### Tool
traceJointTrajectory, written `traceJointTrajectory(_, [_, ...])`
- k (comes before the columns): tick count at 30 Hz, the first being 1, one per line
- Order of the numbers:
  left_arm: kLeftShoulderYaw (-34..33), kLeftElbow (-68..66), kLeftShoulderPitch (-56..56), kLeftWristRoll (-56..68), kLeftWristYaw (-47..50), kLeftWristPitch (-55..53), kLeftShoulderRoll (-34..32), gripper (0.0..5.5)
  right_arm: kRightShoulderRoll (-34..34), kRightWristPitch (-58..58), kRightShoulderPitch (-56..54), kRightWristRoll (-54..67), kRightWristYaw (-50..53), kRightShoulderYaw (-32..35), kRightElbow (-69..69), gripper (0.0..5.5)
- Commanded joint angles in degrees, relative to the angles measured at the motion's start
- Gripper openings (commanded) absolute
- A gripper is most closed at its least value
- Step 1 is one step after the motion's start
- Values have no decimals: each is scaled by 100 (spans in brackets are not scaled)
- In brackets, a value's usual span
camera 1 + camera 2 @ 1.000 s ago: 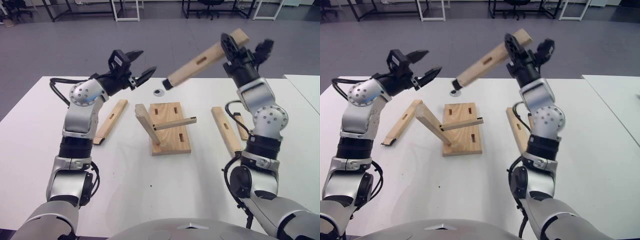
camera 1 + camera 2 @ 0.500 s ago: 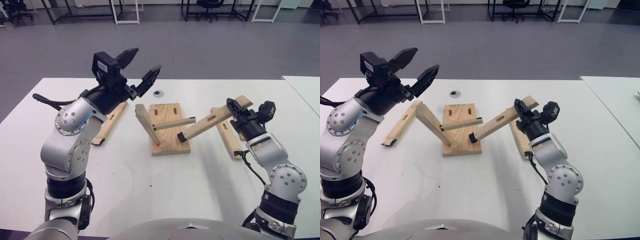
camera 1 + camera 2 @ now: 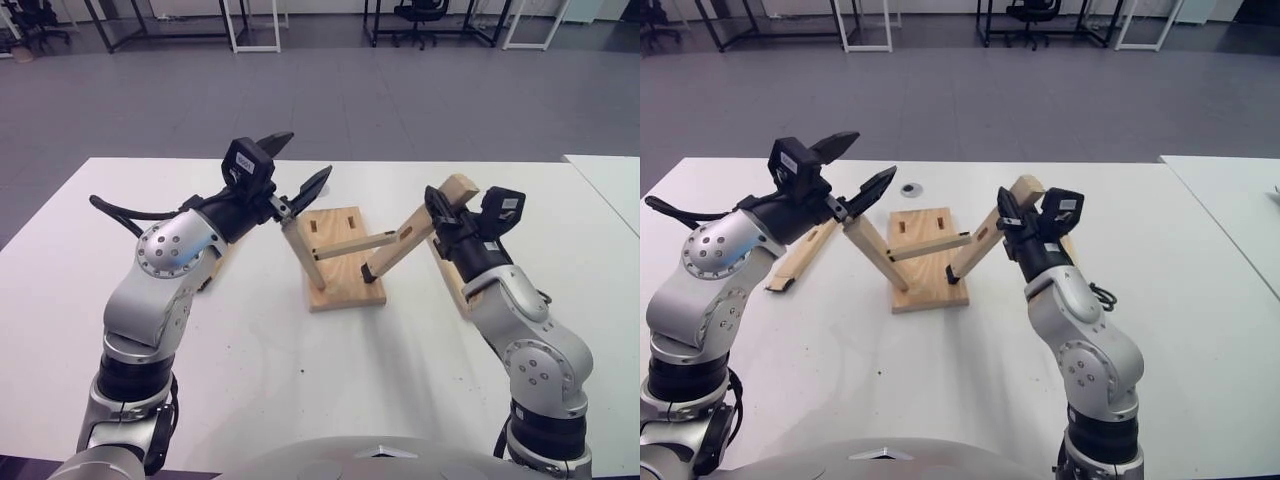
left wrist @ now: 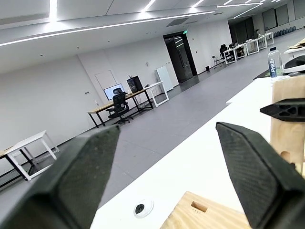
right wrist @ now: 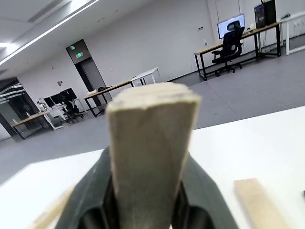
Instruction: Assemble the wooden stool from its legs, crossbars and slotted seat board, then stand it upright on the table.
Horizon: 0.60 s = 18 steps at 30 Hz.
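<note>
The slotted seat board (image 3: pixel 347 283) lies flat at the table's middle. A tilted leg (image 3: pixel 303 250) stands on it with a crossbar (image 3: pixel 350 243) sticking out of its side. My left gripper (image 3: pixel 297 163) hovers open just over this leg's top end, its fingers (image 4: pixel 257 167) spread wide. My right gripper (image 3: pixel 450 213) is shut on a second leg (image 3: pixel 412 233) near its upper end. That leg slants down to a black-capped foot (image 3: pixel 368 270) resting on the board. The crossbar's free end meets its middle; I cannot tell whether it is seated.
A loose leg (image 3: pixel 805 248) lies on the table left of the board, partly behind my left arm. Another wooden piece (image 3: pixel 447 272) lies on the right behind my right arm. A round cable hole (image 3: pixel 910 188) sits behind the board.
My right arm swung its leg down from high in the air to the board and brought it against the crossbar. My left gripper moved over the tilted leg's top, still open.
</note>
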State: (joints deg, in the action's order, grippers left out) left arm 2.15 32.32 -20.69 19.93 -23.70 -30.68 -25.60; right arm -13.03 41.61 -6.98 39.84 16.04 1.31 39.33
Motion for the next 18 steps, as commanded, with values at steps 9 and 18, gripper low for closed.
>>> traceJointTrajectory(9, [365, -576, 28, -326, 151, 387, 510, 369, -72, 741, 13, -464, -240, -161, -317, 103])
traceJointTrajectory(18, [408, -137, -473, -598, 169, 76, 244, 369, -29, 29, 586, -806, -880, -208, -442, 103])
